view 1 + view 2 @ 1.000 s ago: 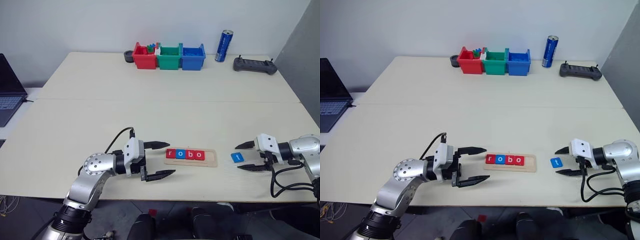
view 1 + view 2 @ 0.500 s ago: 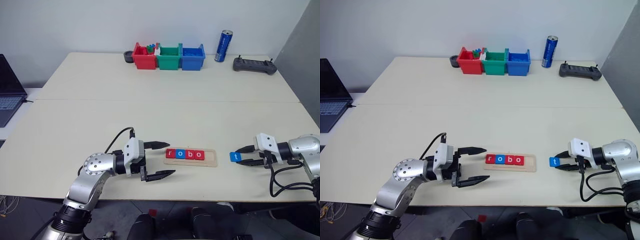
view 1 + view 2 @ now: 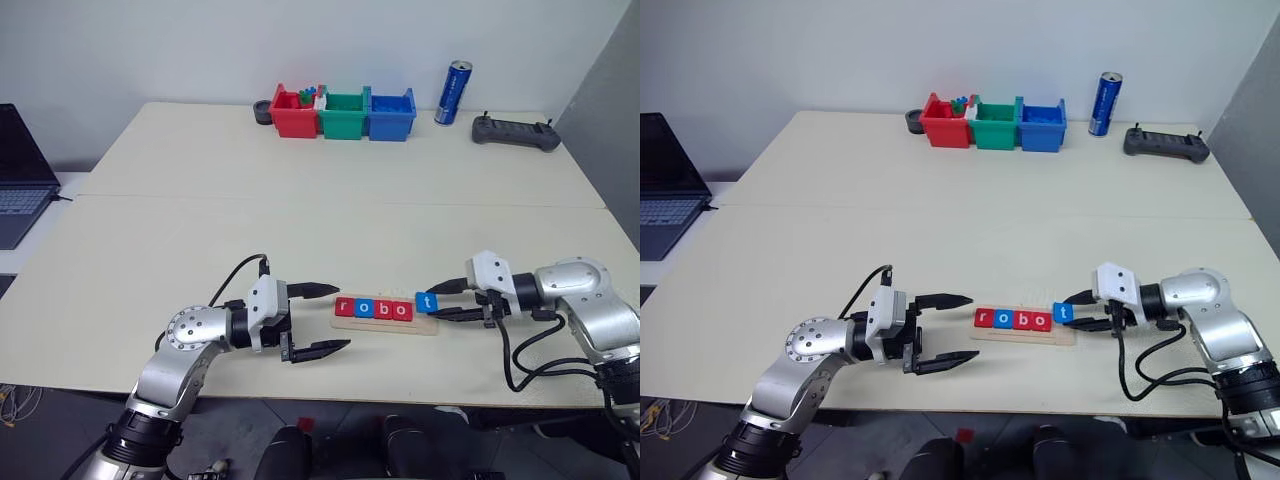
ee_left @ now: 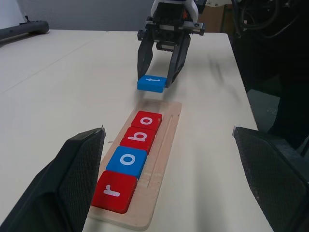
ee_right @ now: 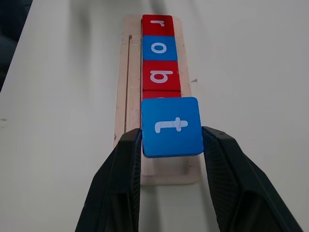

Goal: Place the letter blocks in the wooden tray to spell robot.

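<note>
The wooden tray (image 3: 385, 326) lies near the table's front edge. In it sit four letter blocks: red r (image 3: 345, 307), blue o (image 3: 363, 308), red b (image 3: 381, 309), red o (image 3: 400, 311). My right gripper (image 3: 441, 301) is shut on the blue t block (image 5: 171, 126), holding it just above the tray's right end, beside the last o. The left wrist view looks along the tray (image 4: 164, 140) to the t block (image 4: 152, 83) hanging off the wood. My left gripper (image 3: 344, 317) stands open and empty just left of the tray.
Red (image 3: 295, 112), green (image 3: 344, 112) and blue (image 3: 390, 112) bins stand in a row at the table's far edge. To their right are a blue can (image 3: 452, 92) and a black controller (image 3: 515, 132). A laptop (image 3: 22, 170) sits at far left.
My right gripper shut on the blue t block, lifted it off the table and carried it left to the tray's right end. The left arm stayed still.
</note>
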`<state>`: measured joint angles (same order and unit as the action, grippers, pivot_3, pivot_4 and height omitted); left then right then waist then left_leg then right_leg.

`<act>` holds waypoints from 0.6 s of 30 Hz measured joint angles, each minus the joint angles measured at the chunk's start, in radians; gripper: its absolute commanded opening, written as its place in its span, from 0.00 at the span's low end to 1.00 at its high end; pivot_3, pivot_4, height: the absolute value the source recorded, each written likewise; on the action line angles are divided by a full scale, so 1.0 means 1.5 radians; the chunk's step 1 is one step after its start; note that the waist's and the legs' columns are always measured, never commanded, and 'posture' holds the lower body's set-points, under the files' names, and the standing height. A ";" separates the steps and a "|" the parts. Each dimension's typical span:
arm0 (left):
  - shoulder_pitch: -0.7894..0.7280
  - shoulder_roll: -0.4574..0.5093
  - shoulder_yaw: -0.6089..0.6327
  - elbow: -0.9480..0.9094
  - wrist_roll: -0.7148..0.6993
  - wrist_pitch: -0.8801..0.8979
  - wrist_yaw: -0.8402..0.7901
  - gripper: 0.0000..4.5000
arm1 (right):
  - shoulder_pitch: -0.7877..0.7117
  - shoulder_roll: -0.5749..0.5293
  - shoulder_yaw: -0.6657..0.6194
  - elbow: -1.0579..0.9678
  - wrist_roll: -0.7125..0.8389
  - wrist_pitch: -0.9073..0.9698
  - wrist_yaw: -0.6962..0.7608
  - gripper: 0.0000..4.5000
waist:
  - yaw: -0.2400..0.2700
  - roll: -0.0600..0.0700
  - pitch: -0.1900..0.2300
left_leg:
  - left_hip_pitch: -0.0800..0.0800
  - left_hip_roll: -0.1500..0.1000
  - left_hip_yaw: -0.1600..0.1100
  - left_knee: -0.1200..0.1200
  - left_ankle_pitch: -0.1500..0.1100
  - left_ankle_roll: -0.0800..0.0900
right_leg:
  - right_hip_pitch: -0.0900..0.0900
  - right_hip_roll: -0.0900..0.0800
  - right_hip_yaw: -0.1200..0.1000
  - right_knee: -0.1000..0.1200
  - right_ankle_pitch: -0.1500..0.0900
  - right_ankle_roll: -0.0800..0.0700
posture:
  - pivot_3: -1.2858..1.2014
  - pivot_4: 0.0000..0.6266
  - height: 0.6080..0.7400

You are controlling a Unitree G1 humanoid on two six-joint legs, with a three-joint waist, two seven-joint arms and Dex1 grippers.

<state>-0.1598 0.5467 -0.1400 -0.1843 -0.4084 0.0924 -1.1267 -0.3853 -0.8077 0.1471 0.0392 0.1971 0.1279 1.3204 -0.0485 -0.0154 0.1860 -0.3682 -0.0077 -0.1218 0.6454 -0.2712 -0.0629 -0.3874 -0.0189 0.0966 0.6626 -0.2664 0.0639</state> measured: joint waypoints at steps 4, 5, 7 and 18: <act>0.000 0.000 0.000 0.000 0.000 0.000 0.000 1.00 | 0.001 0.002 0.017 0.000 -0.015 -0.002 -0.011 0.33 | 0.000 0.000 0.000 | 0.000 0.000 0.000 0.000 0.000 0.000 | 0.000 0.000 0.000 0.000 0.000 0.000 | 0.52 0.24 1.00; 0.000 0.000 0.000 0.000 0.000 0.000 0.001 1.00 | 0.002 0.003 0.022 0.000 -0.020 -0.003 -0.012 0.33 | 0.000 0.000 0.000 | 0.000 0.000 0.000 0.000 0.000 0.000 | 0.000 0.000 0.000 0.000 0.000 0.000 | 0.52 0.24 1.00; 0.001 0.000 0.000 0.000 0.000 0.000 0.001 1.00 | 0.004 0.004 0.024 0.002 -0.027 -0.005 -0.015 0.33 | 0.000 0.000 0.000 | 0.000 0.000 0.000 0.000 0.000 0.000 | 0.000 0.000 0.000 0.000 0.000 0.000 | 0.52 0.24 1.00; 0.002 0.000 0.000 -0.001 0.000 0.003 0.002 1.00 | -0.005 0.015 0.037 0.034 -0.050 -0.015 -0.023 0.33 | -0.001 0.000 0.000 | 0.000 0.000 0.000 0.000 0.000 0.000 | 0.000 0.000 0.000 0.000 0.000 0.000 | 0.52 0.24 1.00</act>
<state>-0.1565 0.5474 -0.1400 -0.1853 -0.4085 0.0973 -1.1237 -0.3933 -0.7848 0.2023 0.0896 0.1228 0.1050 1.2857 -0.0496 -0.0154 0.1860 -0.3681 -0.0075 -0.1218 0.6453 -0.2712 -0.0629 -0.3875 -0.0187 0.0965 0.6627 -0.2665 0.0639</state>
